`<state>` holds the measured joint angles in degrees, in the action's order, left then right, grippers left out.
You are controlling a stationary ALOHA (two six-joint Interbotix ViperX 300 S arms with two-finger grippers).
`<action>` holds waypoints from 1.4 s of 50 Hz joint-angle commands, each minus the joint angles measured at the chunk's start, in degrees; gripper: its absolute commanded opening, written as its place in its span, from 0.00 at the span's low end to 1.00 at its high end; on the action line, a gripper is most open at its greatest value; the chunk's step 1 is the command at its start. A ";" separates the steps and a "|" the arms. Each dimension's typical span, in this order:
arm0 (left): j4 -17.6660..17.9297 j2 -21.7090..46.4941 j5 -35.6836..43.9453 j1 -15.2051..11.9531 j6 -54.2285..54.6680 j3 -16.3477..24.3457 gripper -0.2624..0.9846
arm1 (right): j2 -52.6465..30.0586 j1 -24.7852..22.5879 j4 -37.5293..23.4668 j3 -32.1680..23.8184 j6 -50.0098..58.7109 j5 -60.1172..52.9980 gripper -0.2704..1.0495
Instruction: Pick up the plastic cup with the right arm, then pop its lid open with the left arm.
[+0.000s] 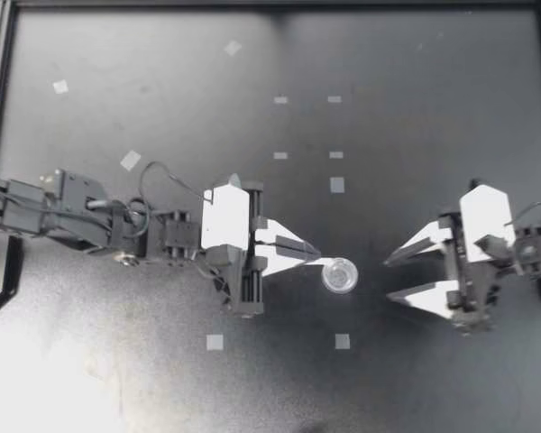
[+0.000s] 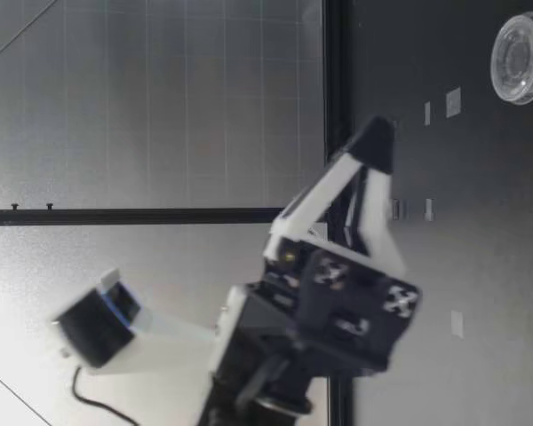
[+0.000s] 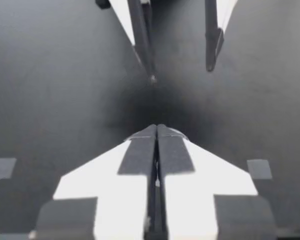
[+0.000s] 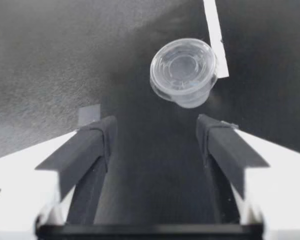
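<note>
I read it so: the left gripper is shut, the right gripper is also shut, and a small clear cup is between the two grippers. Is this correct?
One point is wrong. The right gripper is open, not shut: the right wrist view shows its fingers wide apart, with the clear cup ahead of them. The left gripper is shut, and the cup is between the two.

A small round cup (image 1: 340,275) of clear plastic, its face marked with concentric rings, is sitting near the middle of the dark table (image 1: 415,108) and turning that ringed face up toward the top view. It is lying just ahead of the closed fingertips of my left gripper (image 1: 317,255). My right gripper (image 1: 388,280) is facing it from the other side with fingers spread, a little apart. A thin white strip (image 4: 216,40) is ending right beside its rim.
</note>
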<state>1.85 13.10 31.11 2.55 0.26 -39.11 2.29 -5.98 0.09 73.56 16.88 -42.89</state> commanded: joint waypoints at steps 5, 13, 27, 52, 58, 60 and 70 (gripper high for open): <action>-0.09 1.67 1.49 0.35 0.00 2.20 0.18 | -4.92 -0.35 1.23 -2.55 0.00 -2.20 0.70; -0.26 3.34 3.34 0.35 0.00 3.25 0.18 | -8.61 -0.35 2.11 -3.60 0.00 -2.46 0.70; -0.26 5.36 5.27 0.35 0.53 3.60 0.18 | -10.72 -0.35 2.37 -6.24 -0.35 -2.81 0.70; -0.26 7.82 6.33 0.88 1.05 4.66 0.18 | -12.39 0.18 4.13 -7.21 -1.49 -3.52 0.70; -0.35 8.17 6.33 0.88 1.05 4.66 0.18 | -13.18 0.18 4.13 -7.56 -1.49 -3.52 0.70; -0.26 8.44 6.33 0.88 1.05 4.75 0.18 | -13.45 0.18 4.22 -7.65 -1.49 -3.52 0.70; -0.26 9.23 6.77 0.88 1.05 4.83 0.18 | -13.89 0.18 4.22 -8.17 -1.49 -3.52 0.70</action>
<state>1.67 23.20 37.09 3.43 1.41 -35.42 -12.22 -5.98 4.13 66.18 15.38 -45.79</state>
